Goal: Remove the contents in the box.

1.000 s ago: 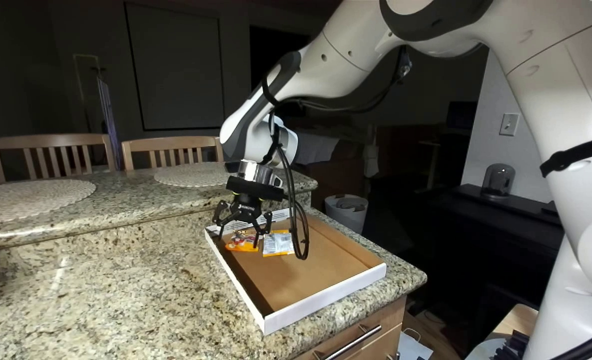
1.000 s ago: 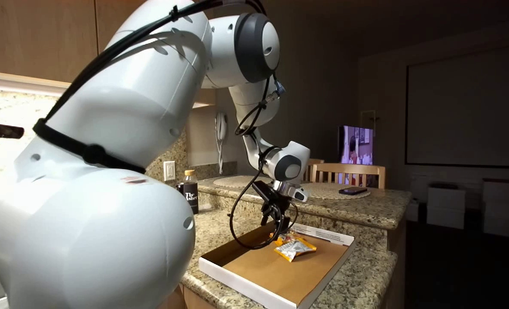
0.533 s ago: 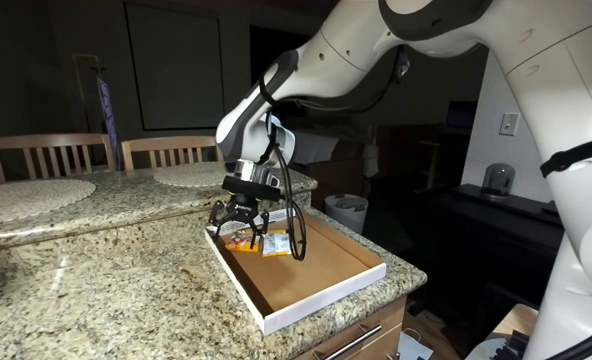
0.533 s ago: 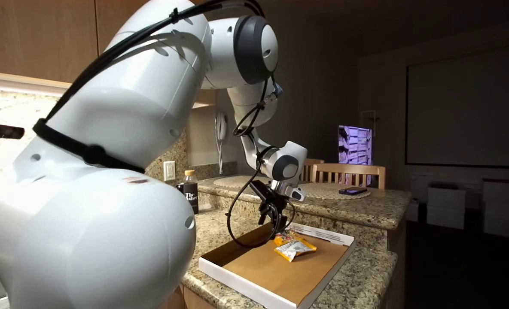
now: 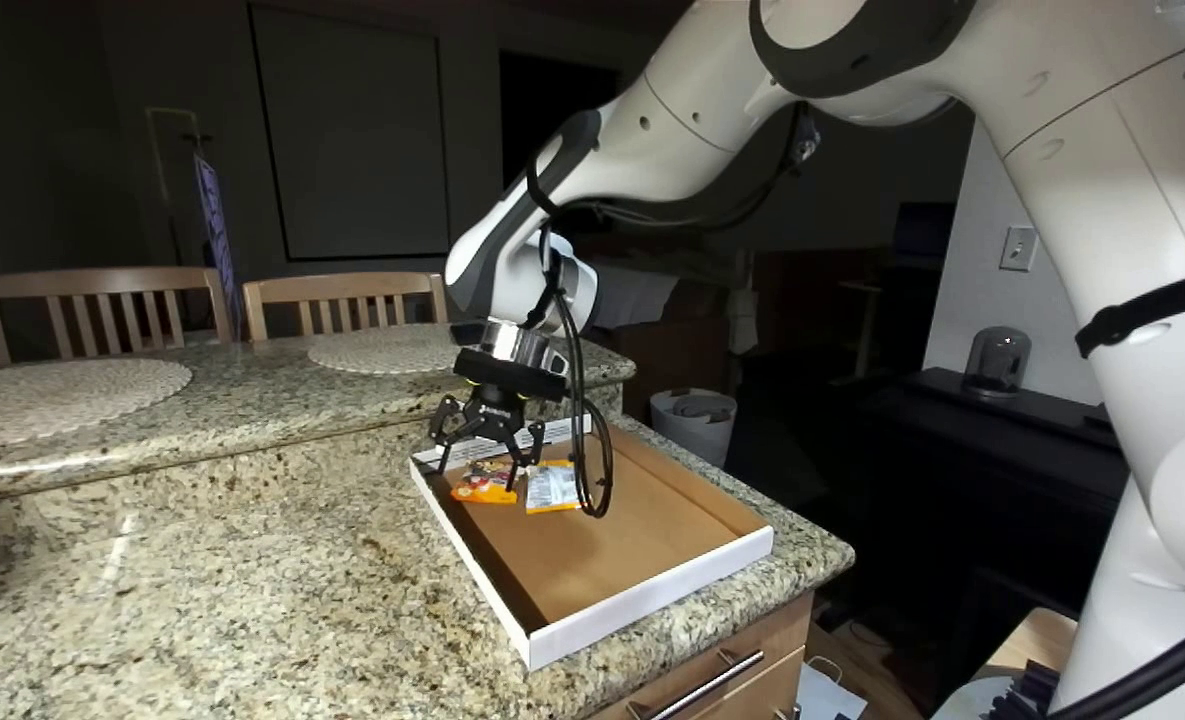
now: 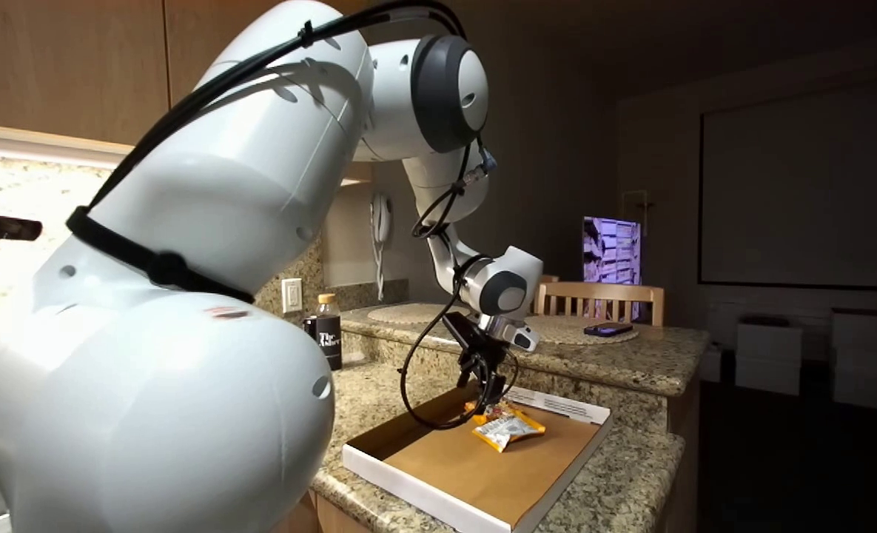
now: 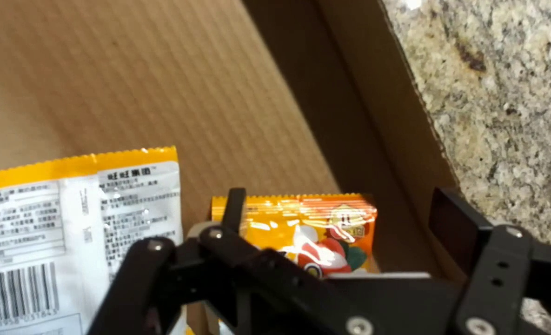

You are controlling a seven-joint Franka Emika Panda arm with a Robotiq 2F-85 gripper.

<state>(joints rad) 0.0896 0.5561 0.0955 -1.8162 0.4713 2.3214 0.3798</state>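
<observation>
Orange packet (image 7: 294, 223): lay in the box (image 5: 612, 540), near its side wall (image 7: 375, 60), white-backed packet (image 7: 77, 232) just beside.
Fingers (image 7: 459, 228): stood wide apart above the orange packet, gripping nothing.
Side wall: looked close to one finger; narrowing slightly, centring, descending straight, then pinching lightly seemed soundest.

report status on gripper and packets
Gripper open over orange packet. White-backed packet beside it, both inside box. Box wall may catch one finger.

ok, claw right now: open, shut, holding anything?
Claw: open, holding nothing; the orange packet below it lies ungripped in the box.
</observation>
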